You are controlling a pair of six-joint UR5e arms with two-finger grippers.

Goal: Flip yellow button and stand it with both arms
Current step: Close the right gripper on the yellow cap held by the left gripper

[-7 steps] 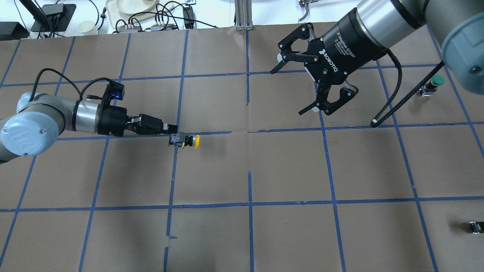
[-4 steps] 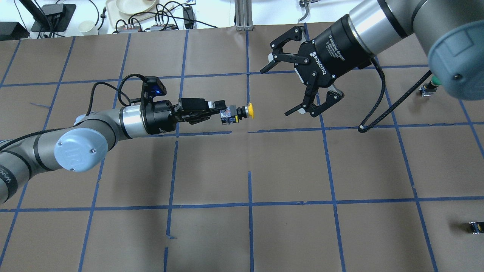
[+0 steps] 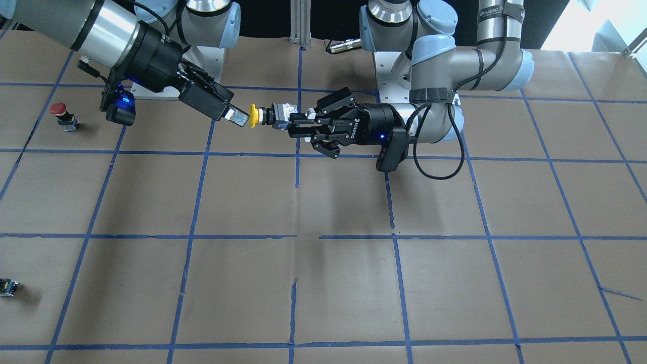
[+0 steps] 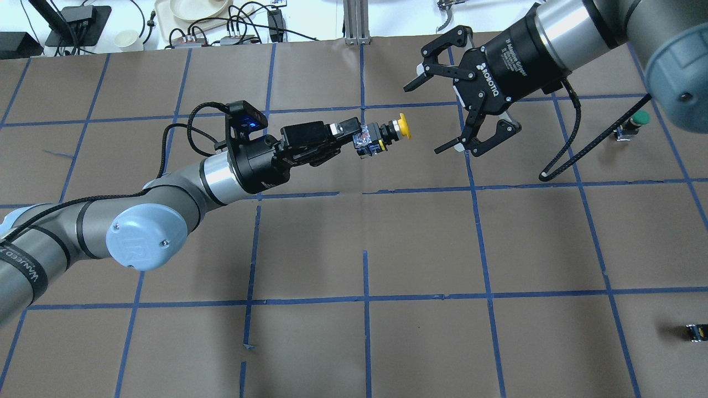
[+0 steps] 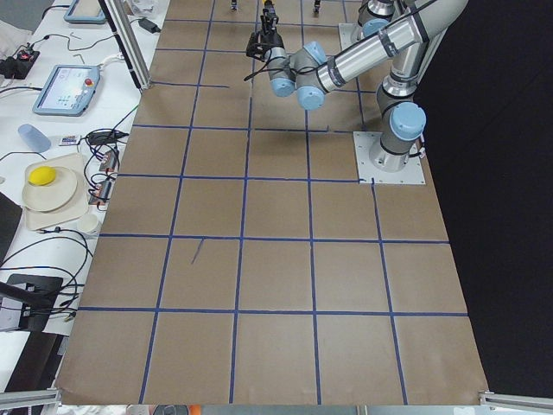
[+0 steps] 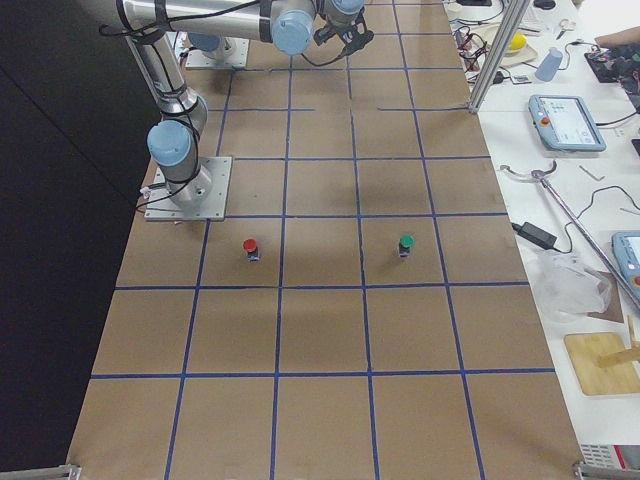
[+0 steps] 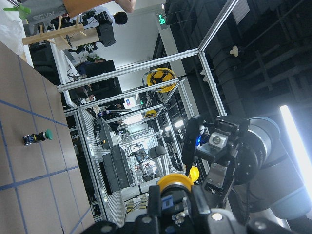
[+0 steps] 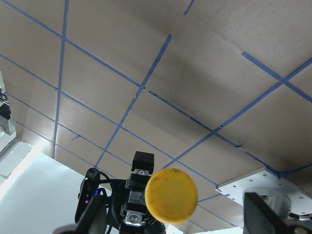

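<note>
The yellow button (image 4: 387,132) is held sideways in the air, its yellow cap (image 4: 402,126) pointing at my right gripper. My left gripper (image 4: 358,138) is shut on its grey base block. In the front view the left gripper (image 3: 293,121) holds the button (image 3: 268,115) the same way. My right gripper (image 4: 427,118) is open, its jaws spread wide, a short gap from the cap and not touching it. The right wrist view looks straight onto the cap (image 8: 171,194). The left wrist view shows the cap (image 7: 174,182) with the right gripper beyond it.
A green-capped button (image 4: 636,120) stands at the right of the brown table. A red-capped button (image 3: 60,112) stands on the robot's right side. Cables and dishes (image 4: 193,11) sit beyond the far edge.
My left arm has lifted the yellow button higher and carried it right and away, toward the right gripper. The right gripper stayed open and shifted a little.
</note>
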